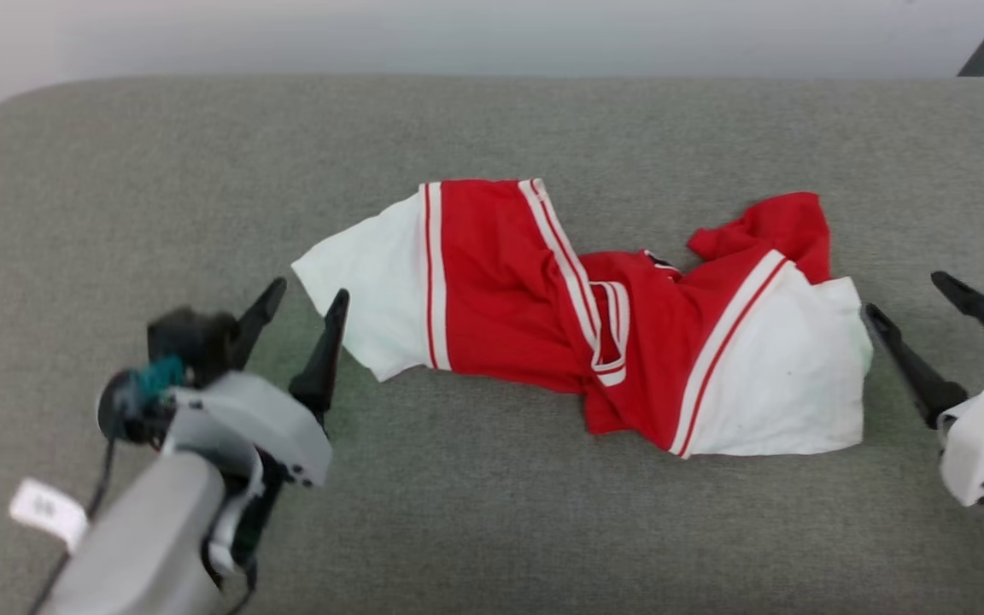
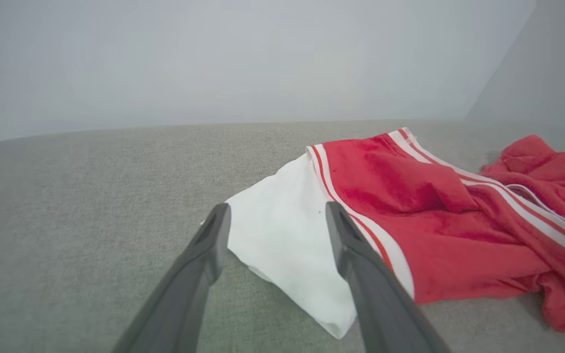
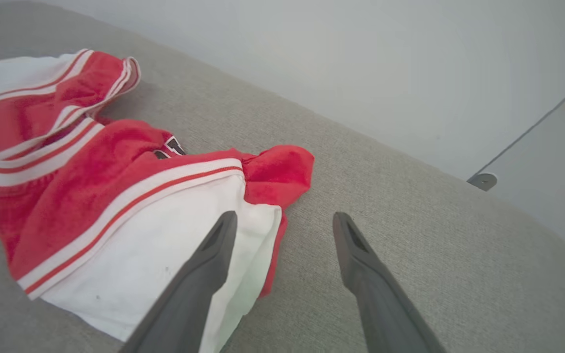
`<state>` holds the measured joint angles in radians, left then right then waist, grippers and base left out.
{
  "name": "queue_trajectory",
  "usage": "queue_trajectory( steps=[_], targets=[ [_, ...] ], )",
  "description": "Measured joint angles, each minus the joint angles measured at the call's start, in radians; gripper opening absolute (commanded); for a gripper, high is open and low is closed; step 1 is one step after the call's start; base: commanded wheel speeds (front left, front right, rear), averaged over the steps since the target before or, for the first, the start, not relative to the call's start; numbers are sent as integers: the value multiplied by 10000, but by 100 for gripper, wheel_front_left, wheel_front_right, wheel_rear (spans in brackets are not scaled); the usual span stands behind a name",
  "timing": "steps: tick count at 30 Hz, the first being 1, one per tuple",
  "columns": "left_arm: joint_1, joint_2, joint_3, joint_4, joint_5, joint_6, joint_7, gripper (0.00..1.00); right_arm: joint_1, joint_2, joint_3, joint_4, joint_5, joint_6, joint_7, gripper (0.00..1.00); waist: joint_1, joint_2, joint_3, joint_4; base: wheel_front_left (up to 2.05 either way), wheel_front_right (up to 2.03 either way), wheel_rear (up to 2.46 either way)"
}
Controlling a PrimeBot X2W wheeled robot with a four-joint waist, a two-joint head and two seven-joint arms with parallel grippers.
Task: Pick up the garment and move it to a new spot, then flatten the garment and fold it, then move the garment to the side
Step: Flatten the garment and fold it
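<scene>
Grey fabric surface (image 1: 492,512) (pale wall (image 1: 492,34) behind).

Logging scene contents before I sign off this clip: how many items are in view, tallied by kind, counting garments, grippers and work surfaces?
Garment, red with white sleeves, lying crumpled: 1
Grippers, left gripper and right gripper, both open and holding nothing: 2
Grey fabric surface: 1
Total: 4

The left gripper (image 2: 277,208) is pointing up from the bottom centre, fingers spread and empty, framing the white sleeve of the red garment (image 2: 410,220), which is lying crumpled at the frame's right on the grey cushion (image 2: 91,196).
</scene>
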<state>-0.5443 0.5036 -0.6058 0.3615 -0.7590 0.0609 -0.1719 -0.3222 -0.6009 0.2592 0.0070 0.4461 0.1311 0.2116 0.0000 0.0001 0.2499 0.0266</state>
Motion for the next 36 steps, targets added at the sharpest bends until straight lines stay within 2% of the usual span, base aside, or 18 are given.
queue_trajectory(
  steps=[4,9,15,22,36],
  targets=[
    [802,-414,125,-353,353,489,-744,100,-580,-1227,1066,-372,1003,0,945,100,0,0,170,238,0,0,0],
    [1475,-844,594,-917,1147,901,-882,100,-1391,-2577,2374,-541,2092,0,1804,100,0,0,338,554,0,0,0],
    [2219,-1386,1461,-1613,2132,884,-922,100,-2472,-3534,3699,-424,2773,0,2253,100,0,0,464,905,0,0,0],
    [2469,-1825,2140,-1808,2748,539,-922,100,-3652,-3822,4961,150,3124,0,2314,100,0,0,627,1112,0,0,0],
    [2618,-2477,3022,-1521,3388,-125,-922,100,-4952,-3804,7087,790,3597,0,1689,100,0,0,849,1189,0,0,0]
  ],
)
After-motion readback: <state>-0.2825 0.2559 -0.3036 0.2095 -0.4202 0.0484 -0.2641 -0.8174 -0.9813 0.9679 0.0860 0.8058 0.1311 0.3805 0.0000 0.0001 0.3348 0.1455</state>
